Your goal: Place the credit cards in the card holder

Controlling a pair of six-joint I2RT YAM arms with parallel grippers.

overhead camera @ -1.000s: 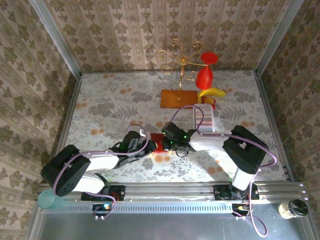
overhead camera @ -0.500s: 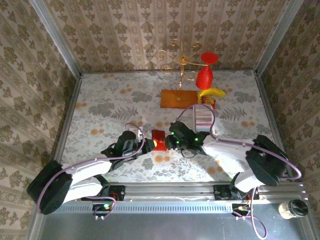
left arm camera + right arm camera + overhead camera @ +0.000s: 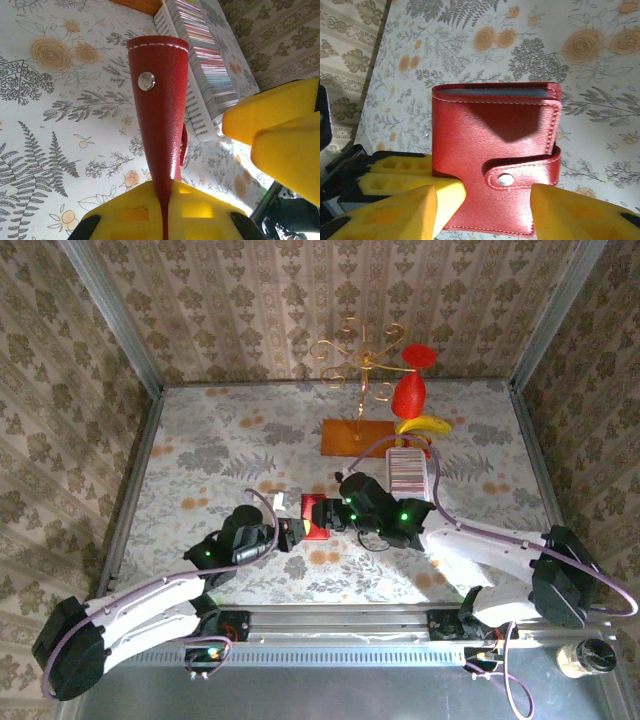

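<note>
The red card holder (image 3: 318, 517) is folded, its snap tab (image 3: 506, 179) fastened. It hangs edge-on over the table in the left wrist view (image 3: 160, 100). My left gripper (image 3: 297, 531) (image 3: 167, 200) is shut on its left edge. My right gripper (image 3: 335, 512) (image 3: 497, 200) is open, one yellow finger (image 3: 580, 215) on each side of the holder's lower part. The right gripper's fingers (image 3: 270, 125) also show in the left wrist view. The credit cards (image 3: 408, 470) (image 3: 200, 40) stand in a row in a long white tray, behind and to the right of the holder.
The white tray (image 3: 200, 120) lies just right of the grippers. Behind it are an orange-brown stand base (image 3: 358, 437) with a gold wire stand (image 3: 358, 355), a red goblet shape (image 3: 410, 390) and a yellow banana (image 3: 425, 425). Patterned walls close in three sides.
My right gripper has opened off the card holder while the left gripper closed on it. Both arms have risen and the holder has been lifted well above the table.
</note>
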